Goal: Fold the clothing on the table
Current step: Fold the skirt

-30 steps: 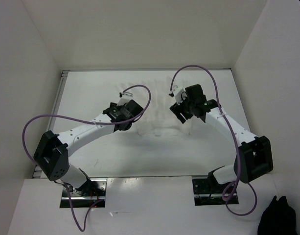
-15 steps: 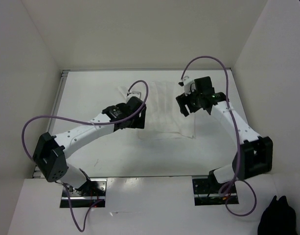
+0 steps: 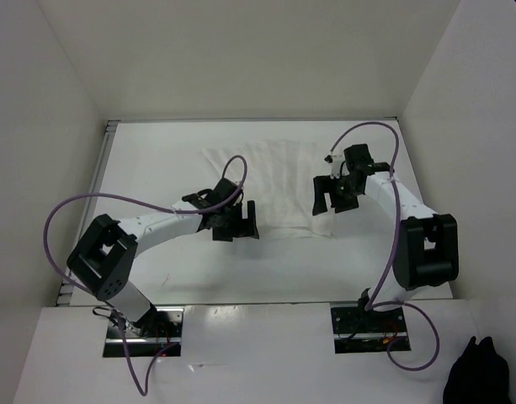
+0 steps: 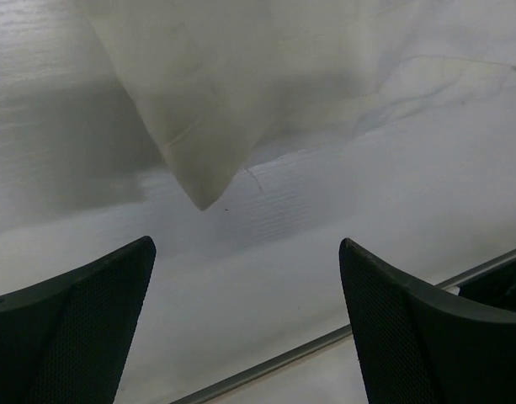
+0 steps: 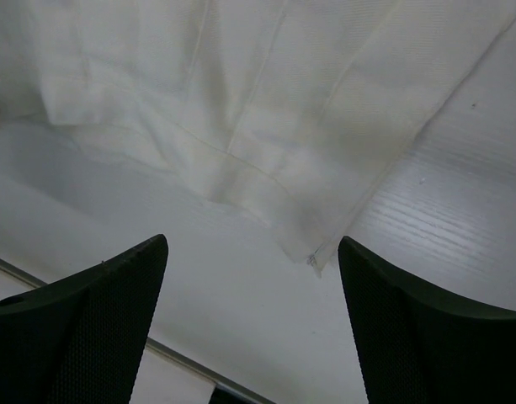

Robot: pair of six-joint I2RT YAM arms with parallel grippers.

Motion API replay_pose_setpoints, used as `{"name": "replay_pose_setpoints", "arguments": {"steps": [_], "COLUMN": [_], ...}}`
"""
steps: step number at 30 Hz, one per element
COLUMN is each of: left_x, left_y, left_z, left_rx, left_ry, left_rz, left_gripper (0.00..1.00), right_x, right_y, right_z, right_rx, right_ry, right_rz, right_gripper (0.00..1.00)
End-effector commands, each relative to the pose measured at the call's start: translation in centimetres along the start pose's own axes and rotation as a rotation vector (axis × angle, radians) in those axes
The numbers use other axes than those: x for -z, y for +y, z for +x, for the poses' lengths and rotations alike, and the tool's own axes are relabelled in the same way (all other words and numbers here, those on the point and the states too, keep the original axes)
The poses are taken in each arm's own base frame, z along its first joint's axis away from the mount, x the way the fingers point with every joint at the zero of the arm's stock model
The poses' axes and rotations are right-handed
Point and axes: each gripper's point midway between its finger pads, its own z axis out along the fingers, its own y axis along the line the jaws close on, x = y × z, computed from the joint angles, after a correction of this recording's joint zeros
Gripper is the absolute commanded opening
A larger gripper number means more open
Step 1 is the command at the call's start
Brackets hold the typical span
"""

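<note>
Left gripper: fingers spread wide, nothing between them. Right gripper: likewise spread and empty. The 2 stand at the near edge of the clothing, which lies flat on the table, 1 gripper by each near corner. In each wrist view a cloth corner sits just ahead of the open gap, apart from the fingers. The rest of the garment spreads ahead and inward, toward the other arm. Its long axis runs front to back, away from the grippers. Neither arm is clearly nearer. Judgement: a further fold calls for both corners to be pinched together.
</note>
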Motion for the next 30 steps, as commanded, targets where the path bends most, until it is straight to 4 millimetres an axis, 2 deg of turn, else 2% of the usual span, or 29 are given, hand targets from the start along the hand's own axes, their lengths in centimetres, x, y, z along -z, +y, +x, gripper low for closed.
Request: {"name": "replay_pose_setpoints", "arguments": {"steps": [1, 4, 5, 6, 8, 10, 13, 15, 16, 19, 20, 22, 23, 30], "left_x": [-1.6, -2.6, -3.3, -3.5, -4.3, -4.3, -4.5, -4.3, -4.0, -4.1, -4.1, -4.1, -4.1, -3.5], "left_y": [-0.2, 0.3, 0.6, 0.3, 0.9, 0.8, 1.4, 1.3, 1.1, 1.4, 1.4, 1.8, 1.8, 3.5], "left_z": [0.7, -0.2, 0.1, -0.7, -1.0, -1.7, -1.7, -2.0, -2.2, -1.9, -1.9, -1.9, -1.9, -1.9], "left_rx": [0.054, 0.065, 0.069, 0.067, 0.069, 0.067, 0.069, 0.078, 0.087, 0.087, 0.097, 0.097, 0.097, 0.136], "left_ry": [0.033, 0.017, 0.038, 0.021, 0.031, 0.012, 0.012, -0.003, -0.010, -0.004, -0.004, -0.010, -0.010, -0.027], "left_rz": [0.025, -0.003, -0.022, -0.023, -0.054, -0.066, -0.100, -0.103, -0.097, -0.103, -0.103, -0.123, -0.123, -0.200], "left_gripper": [0.96, 0.96, 0.96, 0.96, 0.96, 0.96, 0.96, 0.96, 0.96, 0.96, 0.96, 0.96, 0.96, 0.96], "right_x": [-1.8, -2.7, -2.7, -2.9, -3.2, -3.3, -3.6, -3.8, -4.1, -4.6, -4.4, -4.2, -3.9, -0.3], "right_y": [-0.8, -3.0, -3.2, -3.4, -3.9, -4.6, -5.1, -5.6, -5.9, -6.3, -6.4, -6.7, -6.8, -6.9], "right_z": [0.1, 0.0, 0.0, 0.2, 0.4, 0.6, 0.6, 0.6, 0.9, 1.3, 0.9, 0.4, 0.3, -1.3], "right_rx": [-0.073, -0.084, -0.092, -0.086, -0.090, -0.100, -0.103, -0.102, -0.104, -0.107, -0.113, -0.111, -0.109, -0.150], "right_ry": [0.046, 0.049, 0.049, 0.060, 0.071, 0.082, 0.090, 0.089, 0.104, 0.127, 0.115, 0.103, 0.094, -0.038], "right_rz": [0.027, 0.136, 0.152, 0.168, 0.210, 0.246, 0.288, 0.311, 0.321, 0.334, 0.349, 0.364, 0.376, 0.402], "right_gripper": [0.85, 0.84, 0.84, 0.84, 0.84, 0.84, 0.84, 0.79, 0.75, 0.49, 0.26, 0.14, 0.02, 0.00]}}
